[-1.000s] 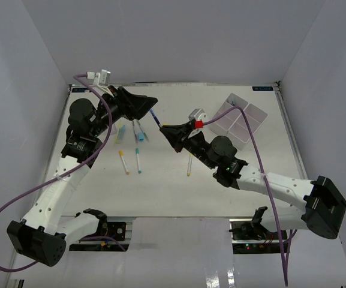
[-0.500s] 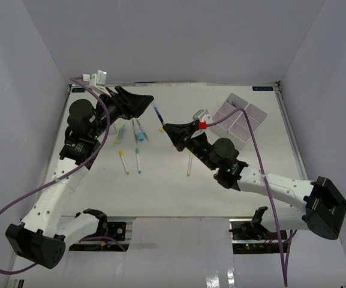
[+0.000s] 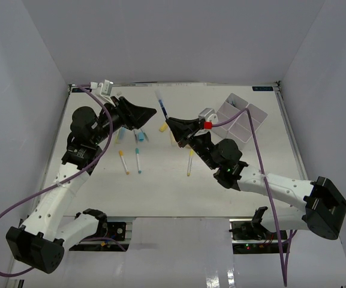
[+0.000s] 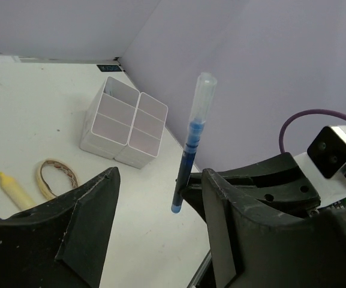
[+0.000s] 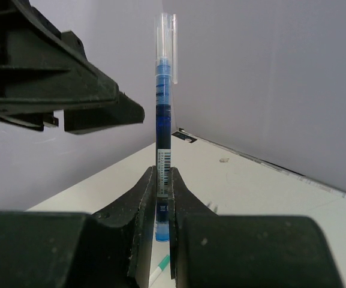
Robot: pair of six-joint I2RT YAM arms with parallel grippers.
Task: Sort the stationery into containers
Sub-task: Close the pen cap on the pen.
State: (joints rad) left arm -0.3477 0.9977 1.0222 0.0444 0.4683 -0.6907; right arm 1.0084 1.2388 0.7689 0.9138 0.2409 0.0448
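My right gripper [image 5: 162, 174] is shut on the lower part of a blue pen [image 5: 164, 108] with a clear cap, held upright above the table. From above, the pen [image 3: 161, 104] sticks out past the right gripper [image 3: 171, 123]. My left gripper [image 3: 153, 112] hovers open just left of it. In the left wrist view the blue pen [image 4: 192, 144] stands between the spread jaws of the left gripper [image 4: 159, 174], nearer the right one and touching neither. The white six-compartment tray [image 3: 240, 117] sits at the far right.
Loose on the table lie a teal-capped pen [image 3: 138, 161], two yellow-capped pens [image 3: 123, 162] [image 3: 189, 163], a small yellow block [image 3: 162, 128] and blue items [image 3: 141, 135]. A tan rubber band [image 4: 57, 175] lies near the tray [image 4: 125, 123]. Walls enclose the table.
The right gripper has carried the blue pen farther back and tipped it more upright. The left gripper drew back, then swung right toward the pen, its jaws a little narrower.
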